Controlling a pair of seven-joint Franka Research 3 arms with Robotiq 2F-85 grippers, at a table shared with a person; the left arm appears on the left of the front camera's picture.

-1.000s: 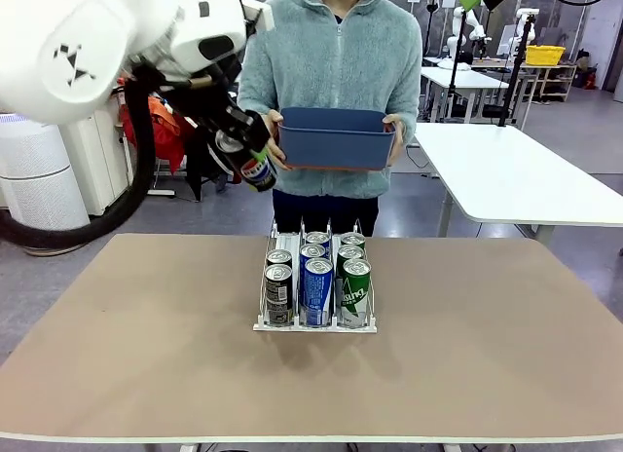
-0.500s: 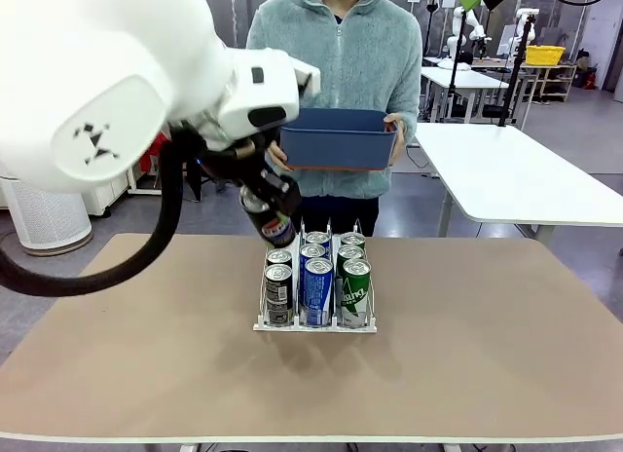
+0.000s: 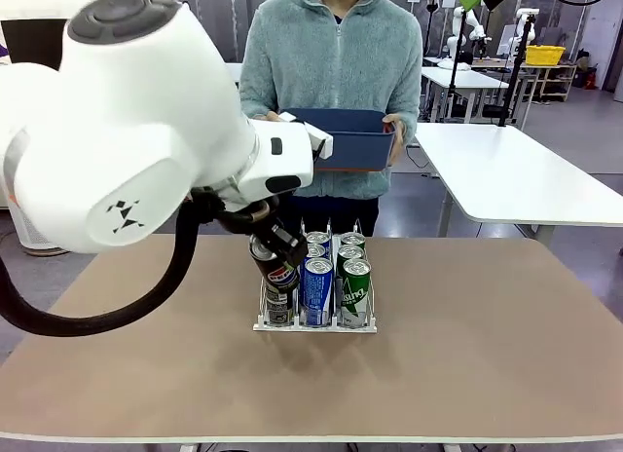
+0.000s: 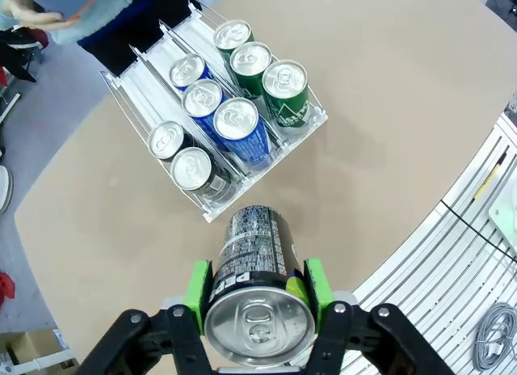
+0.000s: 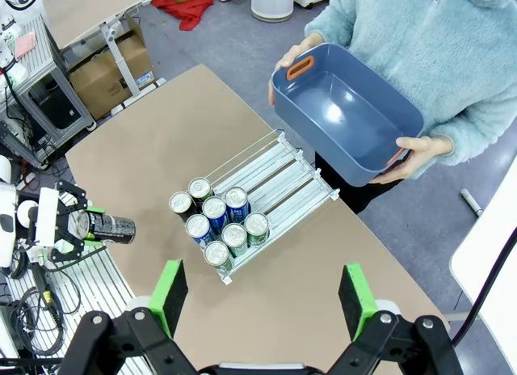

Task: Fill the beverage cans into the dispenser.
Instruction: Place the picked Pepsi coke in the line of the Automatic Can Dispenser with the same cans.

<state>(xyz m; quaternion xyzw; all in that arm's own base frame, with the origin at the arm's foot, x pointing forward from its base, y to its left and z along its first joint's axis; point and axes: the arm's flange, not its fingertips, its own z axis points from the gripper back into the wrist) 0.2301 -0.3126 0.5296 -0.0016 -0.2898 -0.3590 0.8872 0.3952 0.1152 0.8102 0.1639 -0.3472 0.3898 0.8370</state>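
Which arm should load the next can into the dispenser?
Left. Its claw is shut on the dark can beside the dispenser; the right claw is open, high above.

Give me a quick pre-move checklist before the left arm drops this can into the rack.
1. Grip: left gripper shut on the dark can: ok.
2. Free slot: dispenser lane with two dark cans has bare track behind them: ok.
3. Can over that slot: held short of the dispenser: not ok.
4. Person's hands clear, holding the blue bin: ok.
5. Right gripper open, high above the table: ok.
6. Bin emptied: ok.
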